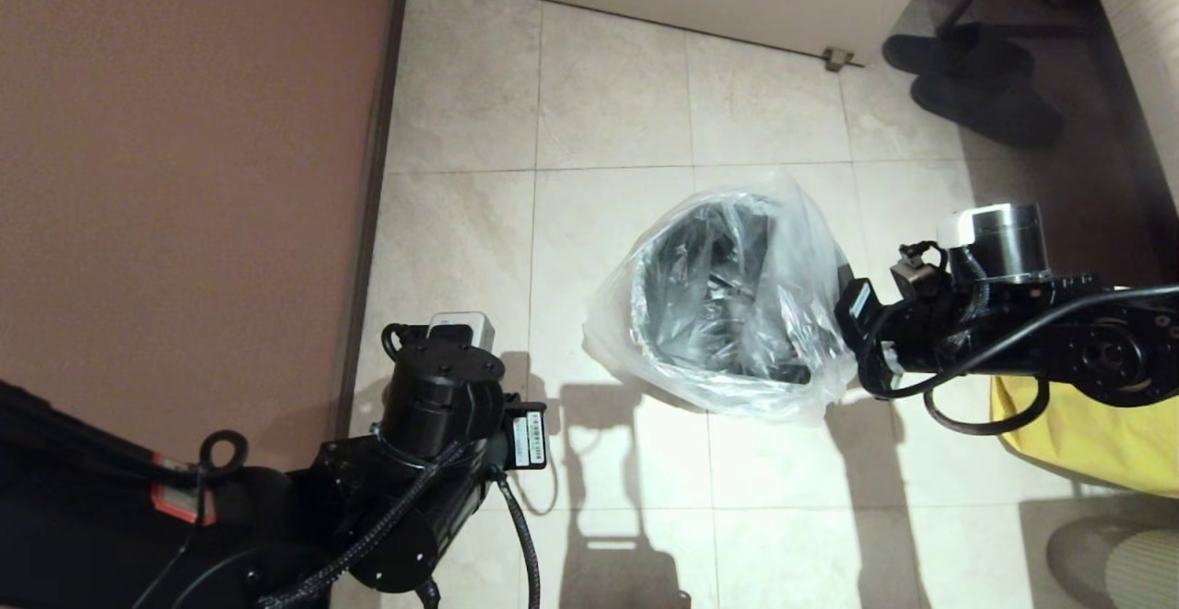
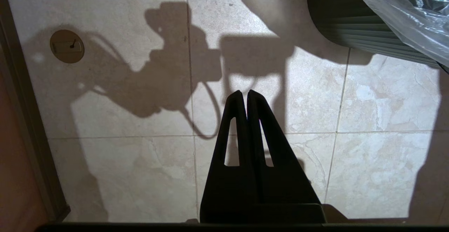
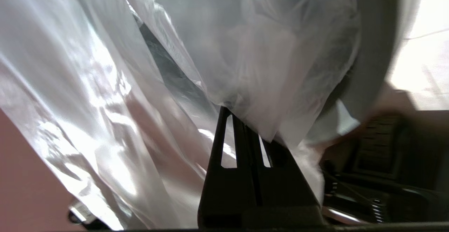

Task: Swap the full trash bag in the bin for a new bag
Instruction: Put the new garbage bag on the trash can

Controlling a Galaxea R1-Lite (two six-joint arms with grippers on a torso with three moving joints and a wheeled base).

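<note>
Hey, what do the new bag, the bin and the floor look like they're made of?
The new bag: thin clear plastic film, probably; it crinkles, glints and lets the bin show through. The right gripper is shut on it.
The bin: likely moulded plastic, matte grey-green outside with fine ribs; its inside looks dark.
The floor: beige marbled tiles, stone or ceramic, smooth, with visible grout lines.

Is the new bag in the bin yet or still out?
In, mostly: the new bag lines the bin, its mouth spread over the rim. The right pincer is shut on its edge.
</note>
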